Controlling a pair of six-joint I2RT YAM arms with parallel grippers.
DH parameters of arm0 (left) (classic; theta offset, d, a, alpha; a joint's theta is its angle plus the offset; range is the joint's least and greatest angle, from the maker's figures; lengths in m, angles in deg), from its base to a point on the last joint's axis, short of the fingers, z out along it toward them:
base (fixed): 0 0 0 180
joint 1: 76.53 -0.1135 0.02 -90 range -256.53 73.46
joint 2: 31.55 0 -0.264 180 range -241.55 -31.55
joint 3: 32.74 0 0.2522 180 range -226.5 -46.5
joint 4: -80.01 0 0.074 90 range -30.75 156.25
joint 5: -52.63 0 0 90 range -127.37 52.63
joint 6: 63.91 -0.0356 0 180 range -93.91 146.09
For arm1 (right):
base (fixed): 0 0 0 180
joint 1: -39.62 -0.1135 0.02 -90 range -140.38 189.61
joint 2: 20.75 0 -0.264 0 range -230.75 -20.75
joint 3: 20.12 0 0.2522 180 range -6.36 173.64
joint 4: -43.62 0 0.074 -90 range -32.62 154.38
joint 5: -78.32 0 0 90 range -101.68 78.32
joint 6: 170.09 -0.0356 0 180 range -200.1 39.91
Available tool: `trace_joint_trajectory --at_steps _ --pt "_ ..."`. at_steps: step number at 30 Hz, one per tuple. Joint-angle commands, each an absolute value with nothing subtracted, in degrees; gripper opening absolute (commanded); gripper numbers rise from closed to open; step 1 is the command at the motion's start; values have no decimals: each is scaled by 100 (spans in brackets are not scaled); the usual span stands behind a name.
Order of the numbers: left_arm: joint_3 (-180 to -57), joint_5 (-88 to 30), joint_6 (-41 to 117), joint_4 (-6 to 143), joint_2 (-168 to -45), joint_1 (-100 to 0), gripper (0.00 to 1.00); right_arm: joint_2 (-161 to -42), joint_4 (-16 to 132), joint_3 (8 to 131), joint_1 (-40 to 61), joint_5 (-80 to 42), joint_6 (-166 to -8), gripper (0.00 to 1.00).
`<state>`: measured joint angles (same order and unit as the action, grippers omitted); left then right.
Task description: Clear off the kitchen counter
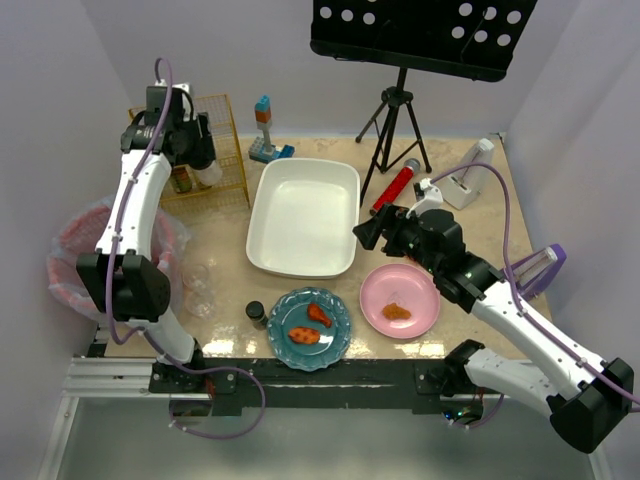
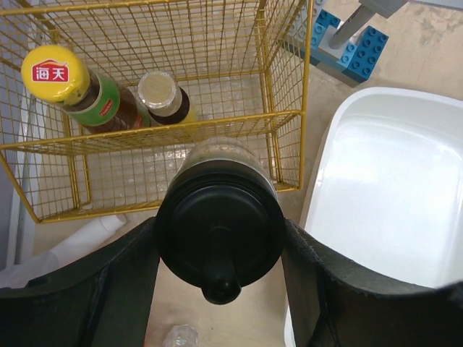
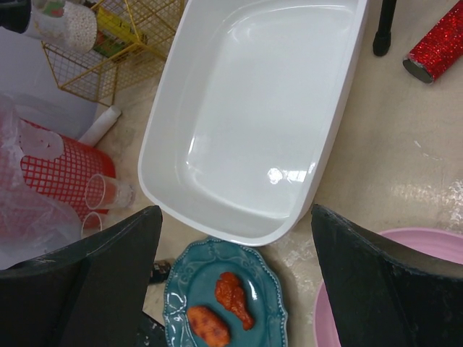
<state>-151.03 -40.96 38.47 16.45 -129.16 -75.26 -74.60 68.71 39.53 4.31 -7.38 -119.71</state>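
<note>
L gripper is up over the yellow wire basket at the far-left corner of the kitchen counter, jaws pinching a black-capped bottle by its sides. R gripper hangs w/ jaws spread wide, nothing between them, just off the right side of the white tub mid-counter. Counter fills the top view beyond the arm bases; teal plate and pink plate, both w/ food, sit along its near edge.
</note>
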Motion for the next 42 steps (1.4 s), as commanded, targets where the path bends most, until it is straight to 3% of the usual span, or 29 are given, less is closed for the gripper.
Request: trace_joint_trajectory --at_steps 1,30,42 --pt "-15276 -4167 3769 2380 -12867 -7566 0 -7340 6828 3996 428 -596 -11894 89" --pt "-14836 -4703 3699 2407 -13342 -7653 0 -7304 6837 3935 420 -544 -11868 89" --pt "-14705 -4905 3761 2363 -13526 -8207 0 -7269 6845 3926 420 -544 -11850 90"
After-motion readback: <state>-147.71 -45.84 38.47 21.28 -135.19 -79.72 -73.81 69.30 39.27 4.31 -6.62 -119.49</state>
